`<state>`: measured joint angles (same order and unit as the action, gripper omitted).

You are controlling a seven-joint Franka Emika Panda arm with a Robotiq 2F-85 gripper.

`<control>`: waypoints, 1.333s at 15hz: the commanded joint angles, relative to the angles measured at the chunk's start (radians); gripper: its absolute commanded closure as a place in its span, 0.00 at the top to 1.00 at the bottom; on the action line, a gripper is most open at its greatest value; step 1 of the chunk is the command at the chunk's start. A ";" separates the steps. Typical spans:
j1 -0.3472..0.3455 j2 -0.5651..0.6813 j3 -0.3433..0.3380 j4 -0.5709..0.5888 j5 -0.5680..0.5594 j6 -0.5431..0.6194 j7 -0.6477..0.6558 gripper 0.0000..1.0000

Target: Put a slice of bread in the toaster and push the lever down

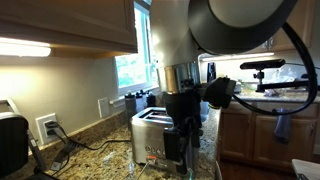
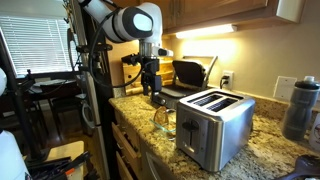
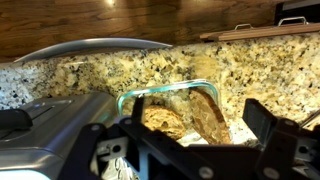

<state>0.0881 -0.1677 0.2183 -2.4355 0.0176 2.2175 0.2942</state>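
Observation:
The brushed steel two-slot toaster [image 2: 215, 125] stands on the granite counter, with both slots empty; it also shows in an exterior view [image 1: 150, 138] and at the left of the wrist view [image 3: 50, 125]. Beside it sits a clear glass container [image 3: 150, 94] holding bread: one slice [image 3: 207, 112] stands on edge and another piece [image 3: 163, 122] lies next to it. The container also shows in an exterior view [image 2: 163, 122]. My gripper [image 3: 197, 118] is open and empty, its fingers lined up over the upright slice but still well above it. It shows in both exterior views [image 2: 157, 97] [image 1: 186, 148].
A black appliance [image 2: 190, 72] stands at the back wall, also seen in an exterior view [image 1: 12, 140]. A dark bottle [image 2: 300, 108] stands beyond the toaster. Cables run from a wall outlet [image 1: 47, 127]. The counter edge [image 2: 130, 125] drops off near the container.

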 commanded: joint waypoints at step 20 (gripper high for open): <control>0.081 0.340 -0.021 0.205 -0.096 0.175 0.079 1.00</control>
<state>0.1357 0.1104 0.2267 -2.2715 -0.0411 2.3681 0.3360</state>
